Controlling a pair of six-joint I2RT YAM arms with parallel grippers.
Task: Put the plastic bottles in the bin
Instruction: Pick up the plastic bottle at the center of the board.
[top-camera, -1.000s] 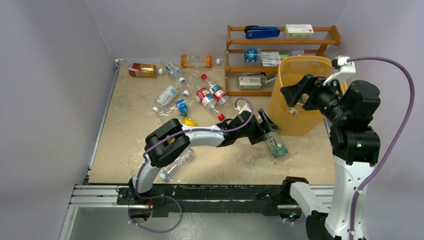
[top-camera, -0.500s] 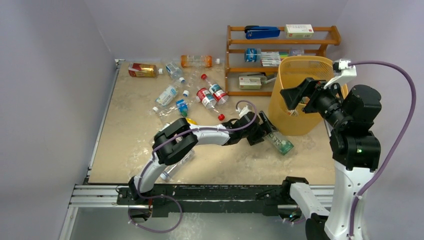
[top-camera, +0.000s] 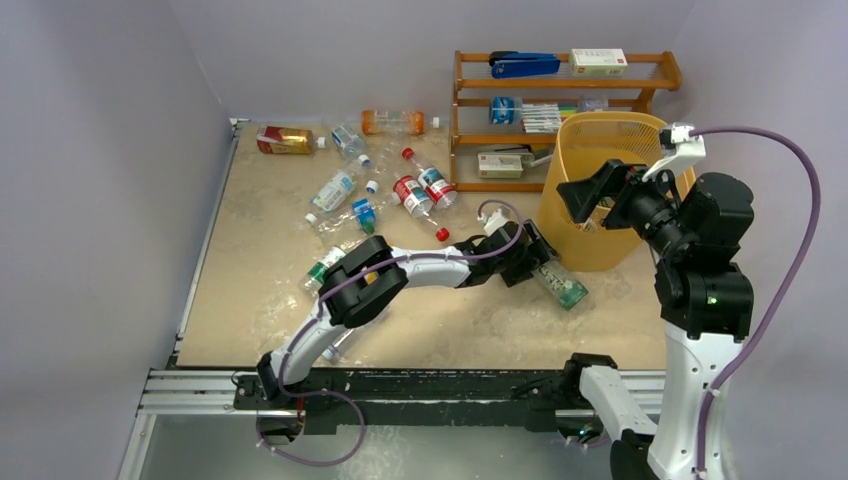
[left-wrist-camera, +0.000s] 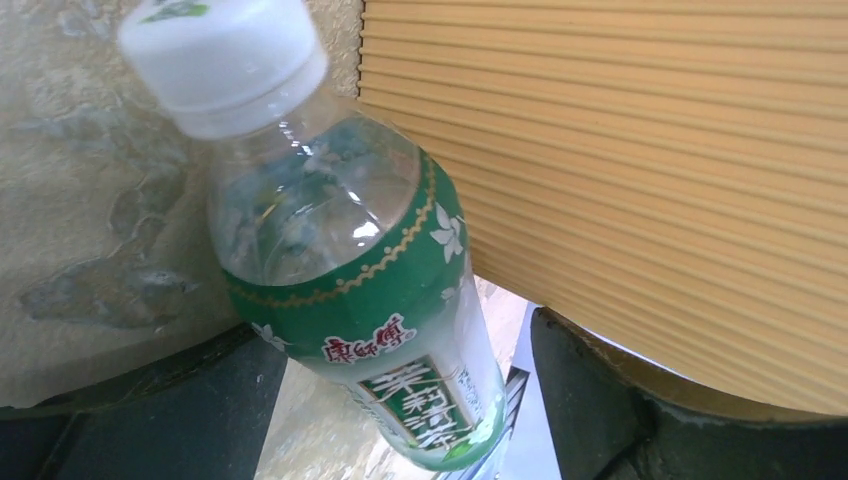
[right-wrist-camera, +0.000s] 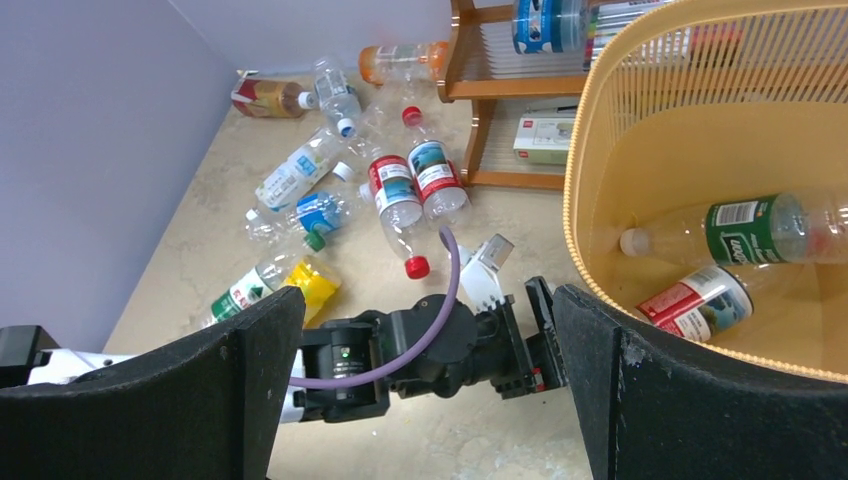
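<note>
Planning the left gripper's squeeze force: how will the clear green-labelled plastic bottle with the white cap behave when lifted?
Probably light: no liquid level shows inside the clear green-labelled plastic bottle. Its thin-looking walls may dent if squeezed. Round and lying down, it would likely roll if dropped.

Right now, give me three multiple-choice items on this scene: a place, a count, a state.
1. Green-labelled clear plastic bottle between the left gripper's fingers is: A on the shelf; B outside the yellow-orange latticed plastic bin, beside its wall; C inside it.
2. Bottles visible inside the bin: A none; B two; C five.
3. Right gripper: A open, empty; B shut on a bottle; C out of view.
B: bin wall beside it. B: one green-labelled, one red-labelled. A: fingers spread wide.
</note>
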